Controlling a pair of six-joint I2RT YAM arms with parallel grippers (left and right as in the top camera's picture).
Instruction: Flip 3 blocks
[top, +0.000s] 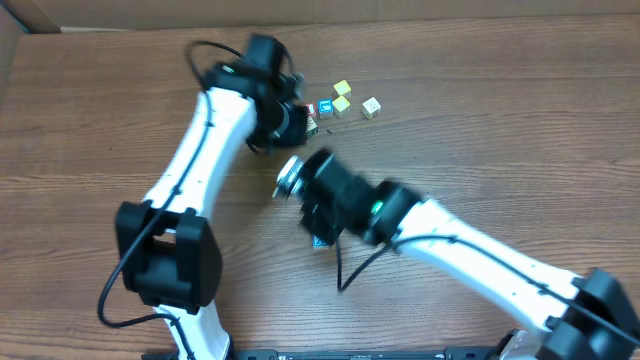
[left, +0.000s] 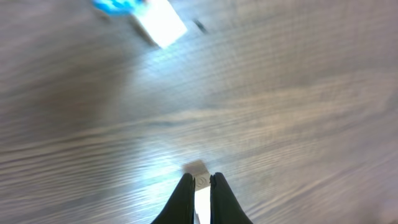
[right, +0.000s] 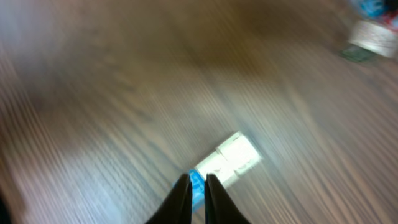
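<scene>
Blue-faced block (right: 227, 163) lies on the table (right: 93, 93) at 1 o'clock of the right gripper (right: 198, 185), whose nearly closed jaws stand at its blue side; gripped or freed, I cannot tell. Left gripper (left: 200, 182), at 11 o'clock overhead, holds nothing.

On the table (top: 500, 150), the left pincer (left: 200, 180) stands at the far side with one block (left: 196, 168) right at its tips, not between the fingers. Just beyond that pincer a pair of cubes (top: 325, 108) sits side by side. To their right a second pair of cubes (top: 342, 104) stands one behind the other, and a lone block (top: 371, 107) lies to the right of those, a little apart. The right pincer (right: 198, 182) is nearer the middle of the table, well apart from that group, with another block (right: 230, 155) at its tips, reaching ahead and to their right.
</scene>
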